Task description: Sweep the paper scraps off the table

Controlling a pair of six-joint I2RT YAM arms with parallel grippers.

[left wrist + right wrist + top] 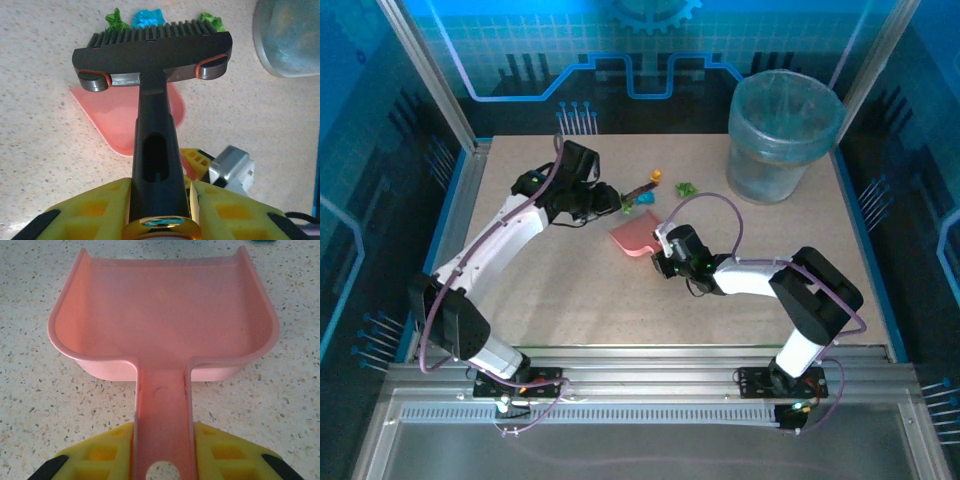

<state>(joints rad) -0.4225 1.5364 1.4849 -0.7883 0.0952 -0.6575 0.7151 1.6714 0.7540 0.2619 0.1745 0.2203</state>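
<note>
The left gripper [160, 202] is pressed onto the dark handle of a brush [152, 55], and green and blue paper scraps [147, 17] lie just beyond its bristles. The right gripper [162, 452] pinches the handle of a pink dustpan [160, 315], which lies flat on the speckled beige surface [570, 290] near the brush. A translucent bin [782, 135] stands at the far right corner. Blue circuit-patterned panels wall the cell.
</note>
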